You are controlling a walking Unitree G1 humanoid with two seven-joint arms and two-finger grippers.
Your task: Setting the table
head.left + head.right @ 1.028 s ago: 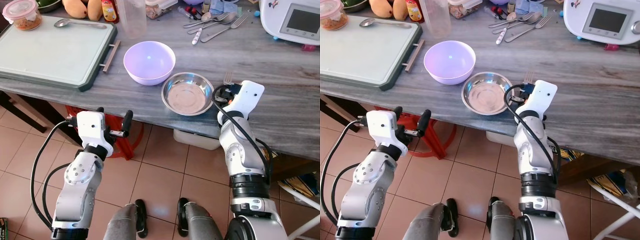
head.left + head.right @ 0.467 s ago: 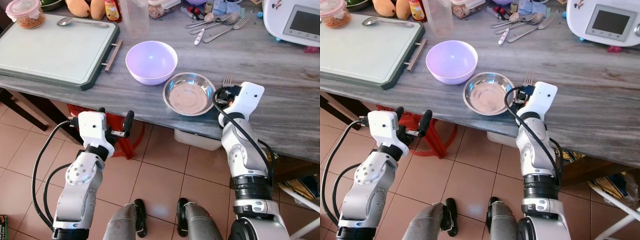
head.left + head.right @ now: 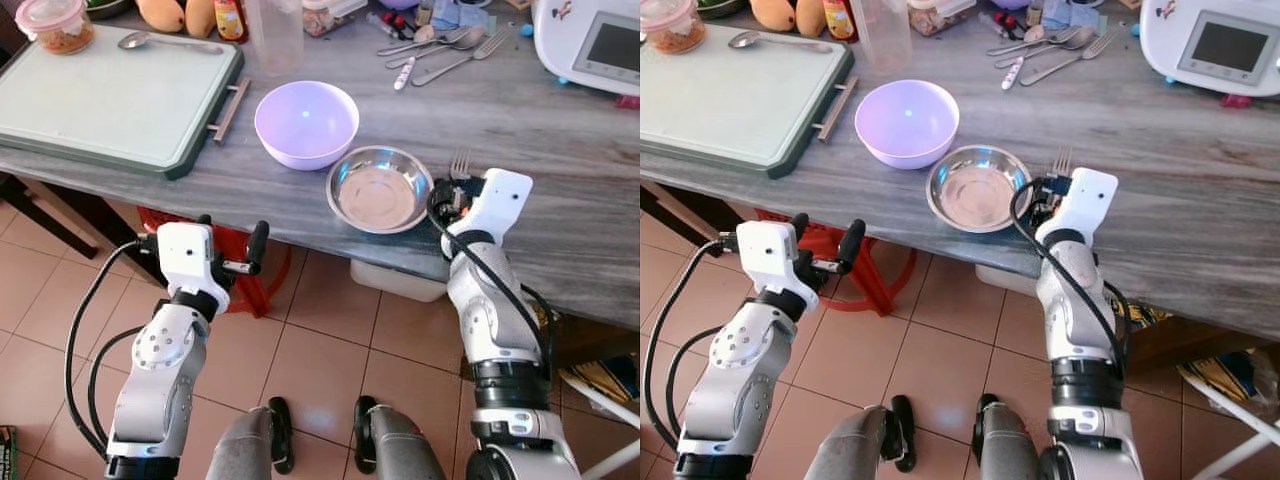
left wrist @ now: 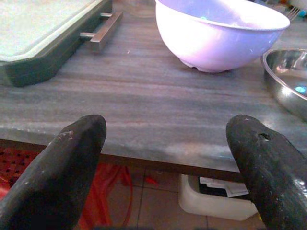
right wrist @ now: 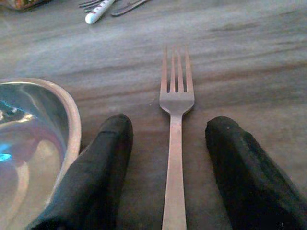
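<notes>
Two bowls sit near the table's front edge: a lilac bowl (image 3: 306,121) and, just beside it, a steel bowl (image 3: 378,187). A fork (image 5: 175,129) lies flat on the grey table (image 3: 560,150) just right of the steel bowl, tines pointing away from me.

My right gripper (image 5: 168,177) rests low over the table with its fingers apart, one on each side of the fork's handle and neither touching it. From the wrist view I judge the fork is lying free, so the step in hand looks like either a pick-up or a release of this fork; I cannot tell which.

If I am to grasp, I should keep the handle centred between the fingers and close slowly, since a thin flat handle on a hard top can slip out. I should also watch the left finger (image 5: 91,167), which is close to the steel bowl's rim.

My left gripper (image 3: 228,240) is just in front of the table edge, fingers apart and holding nothing.
</notes>
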